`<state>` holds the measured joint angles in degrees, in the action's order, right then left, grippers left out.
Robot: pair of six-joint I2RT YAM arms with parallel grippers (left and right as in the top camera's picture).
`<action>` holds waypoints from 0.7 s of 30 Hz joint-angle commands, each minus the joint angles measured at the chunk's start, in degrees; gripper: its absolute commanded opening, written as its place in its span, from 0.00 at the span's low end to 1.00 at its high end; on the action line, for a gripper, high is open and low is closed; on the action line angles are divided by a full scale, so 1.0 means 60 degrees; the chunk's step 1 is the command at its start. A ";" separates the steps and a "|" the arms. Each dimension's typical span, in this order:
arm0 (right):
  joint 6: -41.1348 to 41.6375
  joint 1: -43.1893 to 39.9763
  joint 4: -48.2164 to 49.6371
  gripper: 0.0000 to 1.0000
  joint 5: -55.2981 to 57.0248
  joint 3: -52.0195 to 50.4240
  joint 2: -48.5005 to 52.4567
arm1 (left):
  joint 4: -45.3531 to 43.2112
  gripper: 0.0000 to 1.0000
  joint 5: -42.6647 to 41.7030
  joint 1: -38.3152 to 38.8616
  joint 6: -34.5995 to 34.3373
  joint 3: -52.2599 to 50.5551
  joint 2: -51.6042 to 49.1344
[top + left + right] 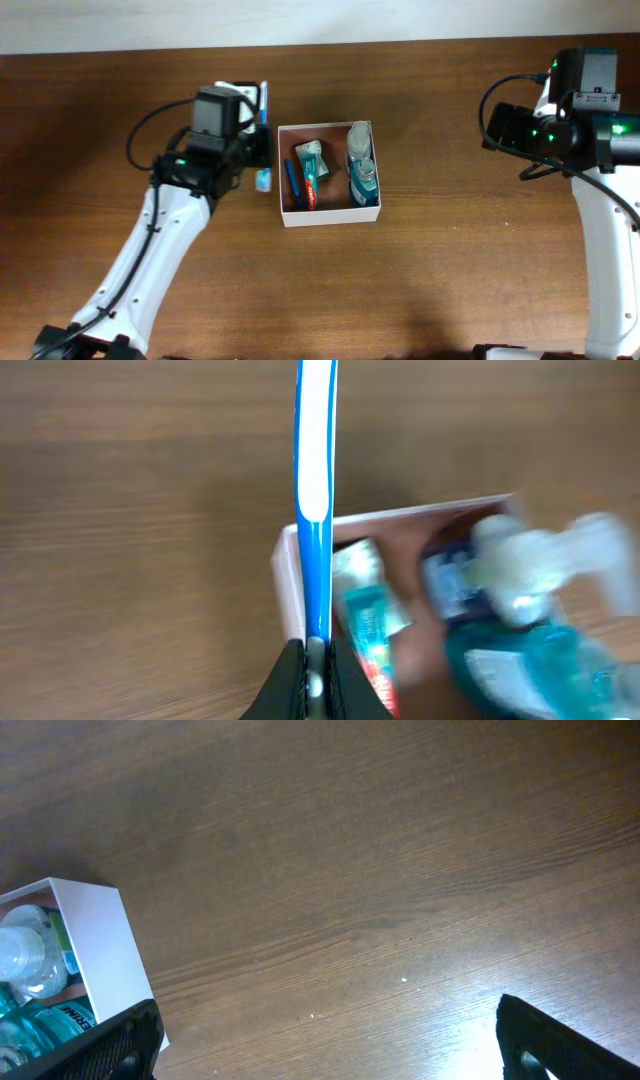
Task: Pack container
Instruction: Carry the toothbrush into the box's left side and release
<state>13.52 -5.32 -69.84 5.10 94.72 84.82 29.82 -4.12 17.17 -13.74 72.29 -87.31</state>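
The container (330,217) is a white-walled square box with a pinkish-brown floor at the table's middle. In it lie a toothpaste tube (311,170), a slim blue item (293,185), a teal mouthwash bottle (363,182) and a clear bottle (359,140). My left gripper (255,140) is shut on a blue and white toothbrush (263,181) just left of the box's left wall. In the left wrist view the jaws (316,670) pinch the toothbrush (315,480) over the box's wall (288,575). My right gripper (330,1045) is open and empty, far right of the box (105,945).
The brown wooden table (450,260) has a pale wall strip along its far edge. The right arm (590,130) stands at the far right. The left arm (150,260) reaches in from the lower left.
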 commanded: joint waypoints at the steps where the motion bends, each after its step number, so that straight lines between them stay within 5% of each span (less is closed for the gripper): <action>1: 0.0047 -0.0055 0.0029 0.98 0.0047 0.0073 0.0015 | -0.0080 0.01 0.1086 0.0721 -0.1738 0.0153 0.0051; 6: 0.0047 -0.0055 0.0029 0.98 0.0047 0.0073 0.0015 | -0.0237 0.01 0.1923 0.1341 -0.2277 0.0153 -0.0353; 21: 0.0047 -0.0055 0.0025 0.98 0.0047 0.0073 0.0015 | -0.0612 0.01 0.1541 0.1515 -0.2320 0.0157 -0.1792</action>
<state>13.54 -5.32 -69.84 5.10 94.72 84.82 26.44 5.39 26.09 -26.87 72.40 -96.77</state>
